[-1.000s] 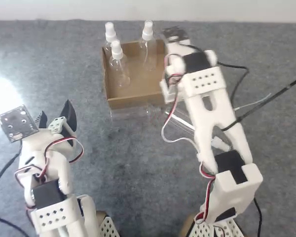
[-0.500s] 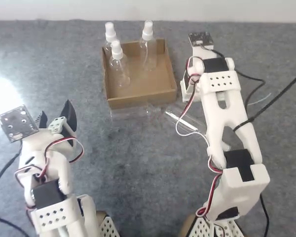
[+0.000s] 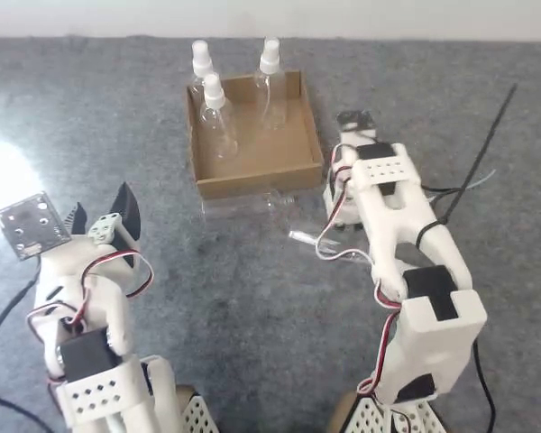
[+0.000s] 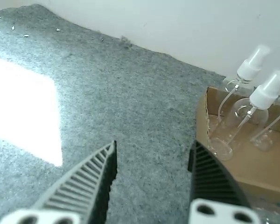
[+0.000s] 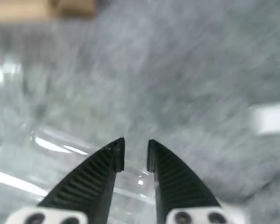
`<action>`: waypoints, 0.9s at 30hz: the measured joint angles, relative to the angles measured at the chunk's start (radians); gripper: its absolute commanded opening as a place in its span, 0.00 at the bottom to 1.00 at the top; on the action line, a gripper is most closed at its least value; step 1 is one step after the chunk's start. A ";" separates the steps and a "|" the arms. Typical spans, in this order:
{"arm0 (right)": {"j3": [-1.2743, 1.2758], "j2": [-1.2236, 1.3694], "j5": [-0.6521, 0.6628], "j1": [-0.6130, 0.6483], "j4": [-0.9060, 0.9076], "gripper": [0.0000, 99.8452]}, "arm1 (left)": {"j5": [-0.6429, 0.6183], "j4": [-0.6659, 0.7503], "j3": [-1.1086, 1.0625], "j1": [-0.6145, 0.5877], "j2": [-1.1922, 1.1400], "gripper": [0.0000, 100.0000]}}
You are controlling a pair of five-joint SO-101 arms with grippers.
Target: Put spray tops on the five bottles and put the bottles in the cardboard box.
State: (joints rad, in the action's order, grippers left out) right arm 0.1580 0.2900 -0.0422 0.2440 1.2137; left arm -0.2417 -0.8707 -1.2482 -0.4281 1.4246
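R pincer (image 5: 135, 145) at approx 4 o'clock off the cardboard box (image 3: 252, 178), fingers a narrow slit apart w/ nothing between, tips right over a clear bottle (image 5: 42, 161) lying flat on the grey mat (image 3: 207, 289); touching or not, can't tell. L pincer (image 4: 154, 148) at 8 o'clock of the table, spread wide, empty, well apart from the box. In the box, two topped bottles (image 3: 218, 122) upright, w/ a third topped bottle (image 3: 198, 65) at its 11 o'clock corner, inside or just behind unclear; a bare bottle (image 3: 252, 202) lying just beside the 6 o'clock wall.
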 measured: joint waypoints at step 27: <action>0.423 -0.832 -0.172 0.313 0.233 0.32 | 0.000 0.000 0.000 0.000 0.000 0.23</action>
State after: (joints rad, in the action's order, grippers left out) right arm 0.5815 -0.5416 -0.2140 0.5570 1.4469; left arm -0.2417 -0.8707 -1.2482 -0.4281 1.4246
